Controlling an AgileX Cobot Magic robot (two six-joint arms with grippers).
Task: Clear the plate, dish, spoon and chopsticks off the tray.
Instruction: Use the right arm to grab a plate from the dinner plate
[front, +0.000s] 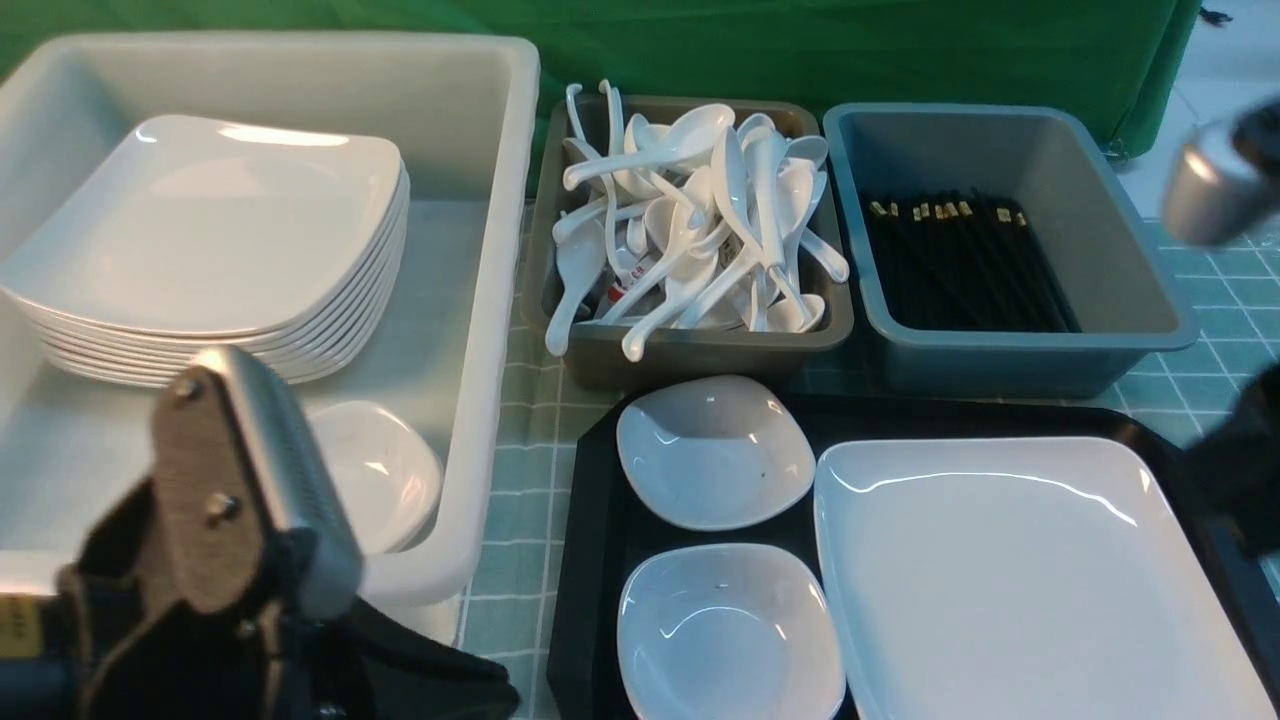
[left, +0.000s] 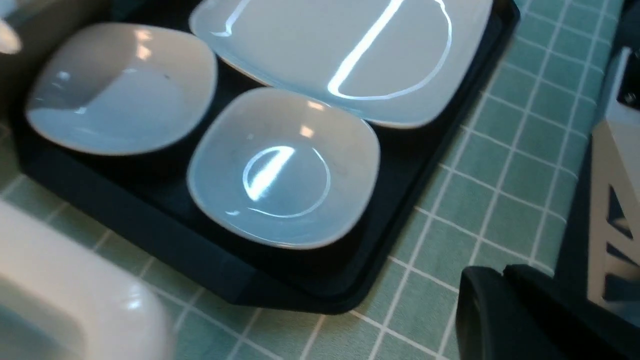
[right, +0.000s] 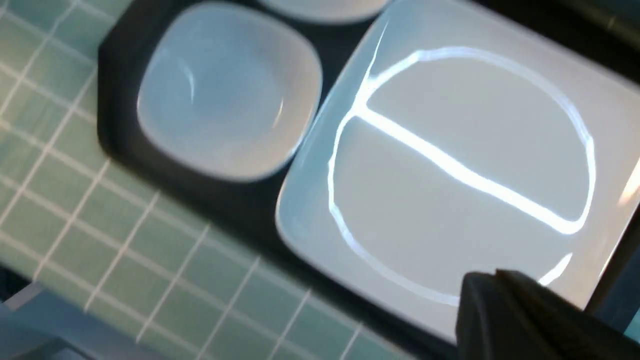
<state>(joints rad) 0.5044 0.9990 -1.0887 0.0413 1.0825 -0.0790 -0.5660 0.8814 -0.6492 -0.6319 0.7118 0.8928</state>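
Front view: plate sat lower right on tray beside far dish and near dish, likely bound for plate stack upper left. My right claw hung closed, empty, at plate's edge; left claw closed, empty too.

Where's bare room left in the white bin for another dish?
Bare floor lies between the plate stack and the white bin's right wall, beyond the small dish. The tray is packed with two dishes and the plate.
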